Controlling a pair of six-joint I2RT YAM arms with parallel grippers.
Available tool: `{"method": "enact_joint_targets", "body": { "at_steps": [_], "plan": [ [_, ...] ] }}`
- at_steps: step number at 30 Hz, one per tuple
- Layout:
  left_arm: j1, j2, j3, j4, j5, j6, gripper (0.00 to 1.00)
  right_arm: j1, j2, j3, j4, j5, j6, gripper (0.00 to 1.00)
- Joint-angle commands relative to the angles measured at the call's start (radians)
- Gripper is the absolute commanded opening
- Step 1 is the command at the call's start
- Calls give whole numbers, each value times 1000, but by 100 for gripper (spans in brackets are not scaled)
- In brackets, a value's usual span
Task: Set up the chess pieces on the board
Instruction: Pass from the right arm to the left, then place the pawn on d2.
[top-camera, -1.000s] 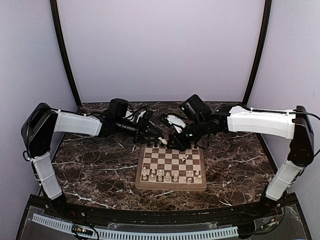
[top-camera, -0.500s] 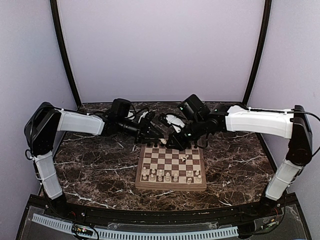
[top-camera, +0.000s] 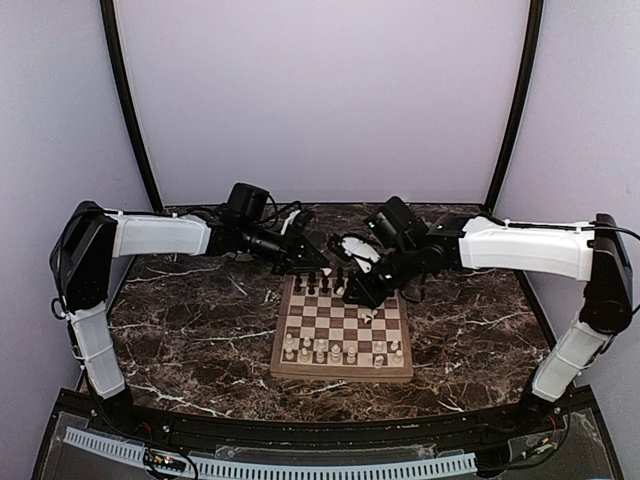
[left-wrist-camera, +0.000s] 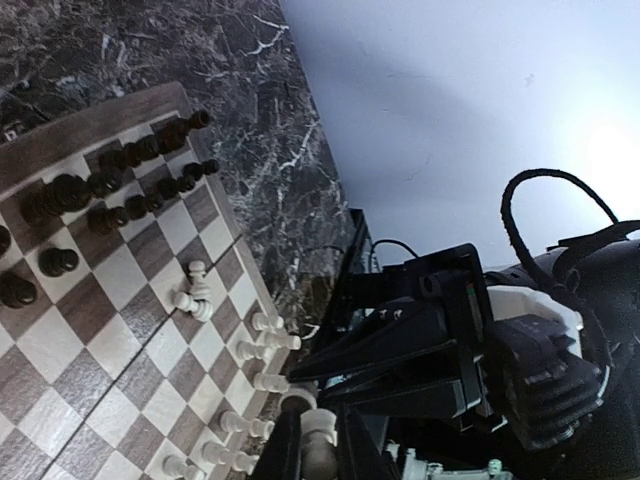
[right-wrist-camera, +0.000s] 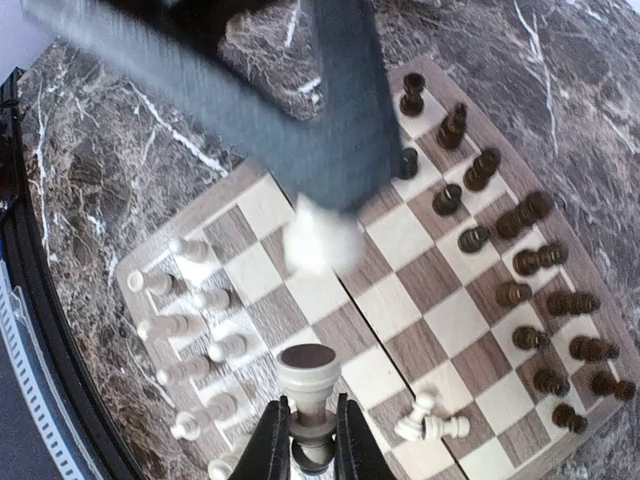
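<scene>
Dark, white-veined marble surface (top-camera: 190, 330) across the whole booth. Above it, left arm (top-camera: 160, 236) and right arm (top-camera: 520, 246), reaching in from opposite sides toward the far edge of the board (top-camera: 340, 373).

Board lying flat at the middle of the surface, tan and brown checks inside a brown border. On the far two rows, dark pieces (top-camera: 318, 284), upright and closely ranked. On the near two rows, cream pieces (top-camera: 335, 350), upright, not every square filled. Mid-board toward the right side, a toppled pair (top-camera: 370, 317) of cream figures, touching one another.

Left fingers (left-wrist-camera: 287, 458) pinching a cream piece (left-wrist-camera: 318, 440) by its sides, aloft near the far edge of the board. Right fingers (right-wrist-camera: 272, 445) pinching a second cream piece (right-wrist-camera: 307, 385), likewise aloft, above the far middle part of the board. In the right wrist view, blurred and just ahead, the dark bulk of the left fingers with a pale blob at the tip.
</scene>
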Motion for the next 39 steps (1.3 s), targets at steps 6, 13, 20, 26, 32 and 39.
{"method": "enact_joint_targets", "body": {
  "at_steps": [6,13,20,26,32,39],
  "plan": [
    [-144,-41,274,-592,-426,517,4,-105,-236,-221,-20,30,52,2],
    [-278,-34,287,-739,-691,651,4,-130,-292,-295,-12,73,92,2],
    [-342,28,321,-774,-767,691,4,-135,-302,-319,0,83,115,2],
    [-360,83,342,-786,-763,703,4,-135,-302,-322,-3,85,115,2],
    [-370,115,345,-781,-742,700,4,-135,-302,-328,-4,84,113,3],
    [-382,146,346,-770,-720,704,4,-135,-298,-319,-10,82,111,3]
  ]
}}
